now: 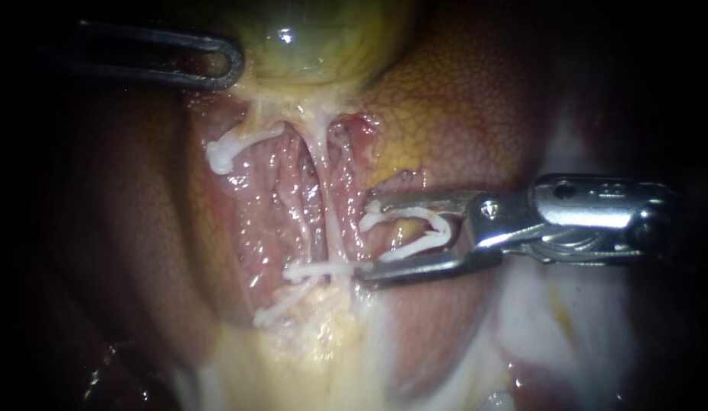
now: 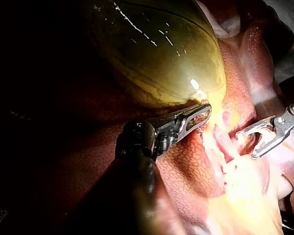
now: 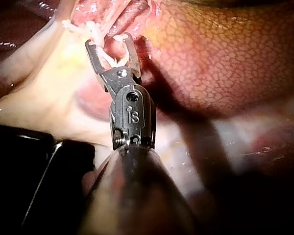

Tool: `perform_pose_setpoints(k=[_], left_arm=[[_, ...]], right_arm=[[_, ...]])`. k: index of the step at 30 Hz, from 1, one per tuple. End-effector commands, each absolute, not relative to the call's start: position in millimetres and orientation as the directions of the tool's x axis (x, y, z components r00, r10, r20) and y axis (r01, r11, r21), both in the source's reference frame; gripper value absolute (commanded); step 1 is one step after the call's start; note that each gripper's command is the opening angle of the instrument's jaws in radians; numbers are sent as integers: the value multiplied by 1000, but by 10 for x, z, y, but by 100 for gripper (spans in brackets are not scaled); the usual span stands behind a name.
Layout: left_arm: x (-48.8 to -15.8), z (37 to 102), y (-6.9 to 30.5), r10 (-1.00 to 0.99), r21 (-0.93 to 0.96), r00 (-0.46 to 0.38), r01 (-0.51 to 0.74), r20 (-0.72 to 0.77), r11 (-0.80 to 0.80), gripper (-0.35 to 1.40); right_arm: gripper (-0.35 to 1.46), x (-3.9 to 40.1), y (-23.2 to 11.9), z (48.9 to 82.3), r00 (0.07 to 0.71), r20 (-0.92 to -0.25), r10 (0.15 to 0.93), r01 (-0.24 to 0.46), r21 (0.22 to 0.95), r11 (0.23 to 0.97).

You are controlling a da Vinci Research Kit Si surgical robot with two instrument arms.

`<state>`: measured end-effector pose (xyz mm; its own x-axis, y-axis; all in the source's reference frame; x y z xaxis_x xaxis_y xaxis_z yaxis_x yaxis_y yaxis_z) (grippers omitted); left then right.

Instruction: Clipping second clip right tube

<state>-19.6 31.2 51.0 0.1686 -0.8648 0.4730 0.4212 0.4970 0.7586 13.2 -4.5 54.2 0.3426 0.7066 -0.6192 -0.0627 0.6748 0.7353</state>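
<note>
White plastic loaded clip (image 1: 445, 230) sits along both jaws of the right instrument (image 1: 367, 240); jaws spread wide, bearing on it from two sides. Mouth faces the right tube (image 1: 329, 221), tips just beside it, tube not inside. Lower tip meets the placed clip (image 1: 312, 270) crossing the tube. Bare tube runs toward the gallbladder (image 1: 316, 38); there the left instrument (image 1: 237, 67) clamps the gallbladder's edge. Liver (image 1: 476, 106) flanks the tube.
</note>
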Motion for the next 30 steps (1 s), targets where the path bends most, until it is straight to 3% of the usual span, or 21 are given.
perform_pose_setpoints(k=[1,12,26,30], left_arm=[[-196,510,312,-865,759,168,421,473,497,-35],[-197,512,312,-865,758,168,422,473,497,-35],[-197,512,312,-865,758,168,422,473,497,-35],[-197,512,312,-865,758,168,422,473,497,-35]], right_arm=[[44,134,-46,544,344,-617,708,-59,738,672],[44,164,-46,572,284,-617,734,17,769,640],[38,186,-47,566,120,-657,744,272,743,612],[37,187,-48,557,109,-656,747,303,737,603]])
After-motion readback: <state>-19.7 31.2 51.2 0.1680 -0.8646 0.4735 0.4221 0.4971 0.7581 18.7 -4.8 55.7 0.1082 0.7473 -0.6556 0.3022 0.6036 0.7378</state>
